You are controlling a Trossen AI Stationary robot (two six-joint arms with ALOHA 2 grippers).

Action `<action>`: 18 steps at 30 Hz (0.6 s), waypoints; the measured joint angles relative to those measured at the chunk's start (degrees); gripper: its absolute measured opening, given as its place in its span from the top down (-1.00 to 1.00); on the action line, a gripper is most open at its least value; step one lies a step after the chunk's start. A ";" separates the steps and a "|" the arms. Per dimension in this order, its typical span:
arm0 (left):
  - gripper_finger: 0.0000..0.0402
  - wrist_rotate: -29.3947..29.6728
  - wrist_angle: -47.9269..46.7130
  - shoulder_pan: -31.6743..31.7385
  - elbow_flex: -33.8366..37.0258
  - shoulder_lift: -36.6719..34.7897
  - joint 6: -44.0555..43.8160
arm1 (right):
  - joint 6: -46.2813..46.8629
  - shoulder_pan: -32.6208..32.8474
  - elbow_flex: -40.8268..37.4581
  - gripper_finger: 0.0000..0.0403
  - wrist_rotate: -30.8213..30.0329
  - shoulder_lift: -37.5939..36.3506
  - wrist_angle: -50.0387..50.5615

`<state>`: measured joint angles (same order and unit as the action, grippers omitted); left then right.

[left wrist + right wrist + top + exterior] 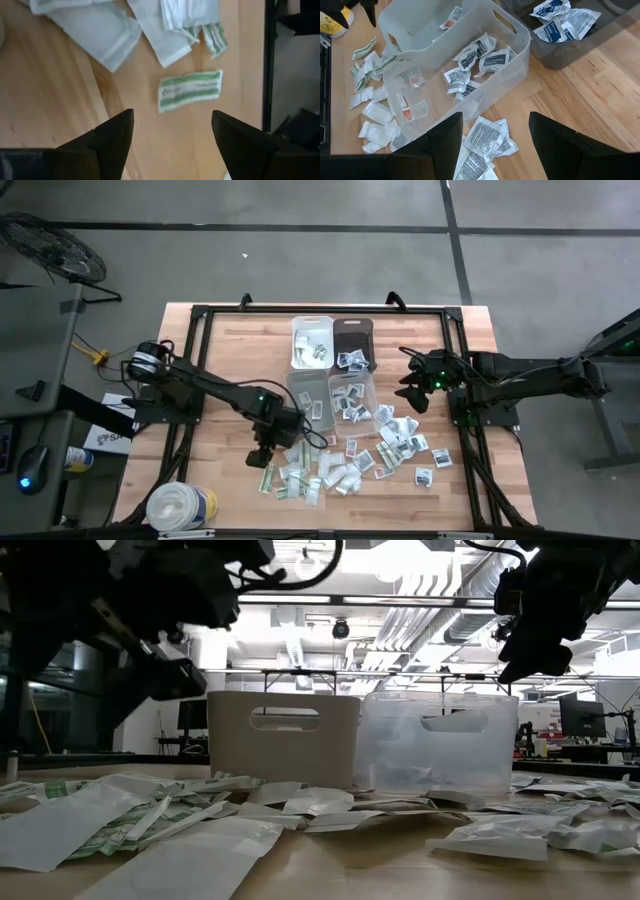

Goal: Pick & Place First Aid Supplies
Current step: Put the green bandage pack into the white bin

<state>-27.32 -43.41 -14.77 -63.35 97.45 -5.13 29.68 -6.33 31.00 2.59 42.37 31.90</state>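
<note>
No print on any packet is legible; the green-striped packet [190, 90] at centre of the left wrist view has dark text too blurred to read, and it lies flat on bare wood w/ the left gripper [172, 131] above it, fingers spread wide, nothing held. High view: that gripper [262, 454] sits lower centre-left, at the left edge of the scattered packets [345, 463], which spread across lower centre to lower right of the wooden table [228, 360]. Four small bins cluster at centre: white bin [312, 341] upper left w/ a few pale items, dark bin [354, 340] upper right w/ dark-print packets at its lower end, clear bin [311, 397] lower left w/ only a couple of small packets, clear bin [352, 397] lower right w/ several dark-print packets. Right wrist view shows the fuller clear bin [521, 59] w/ about half a dozen packets, and more loose packets on the wood near it. Right gripper [414, 383] hovers right of the bins, released, empty. White round tub [181, 507] w/ yellow-blue label at lower left; label text unreadable.
</note>
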 joint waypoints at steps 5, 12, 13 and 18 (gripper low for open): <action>-0.33 0.36 1.33 -0.30 0.02 2.20 0.49 | 0.01 0.00 0.00 -0.10 0.00 0.00 0.00; -0.33 -0.27 4.32 -1.15 3.29 2.27 -2.26 | 0.22 0.00 0.00 -0.10 0.03 0.00 0.00; -0.33 -0.39 4.54 -1.41 3.54 2.28 -2.62 | 0.23 0.00 0.00 -0.10 0.13 0.00 0.00; -0.33 -0.41 9.35 -2.03 5.22 2.23 -5.19 | 0.27 0.00 0.00 -0.10 0.89 0.00 0.02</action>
<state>-27.73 -34.07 -16.80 -58.14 99.68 -10.32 29.95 -6.33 31.00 3.48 42.37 31.92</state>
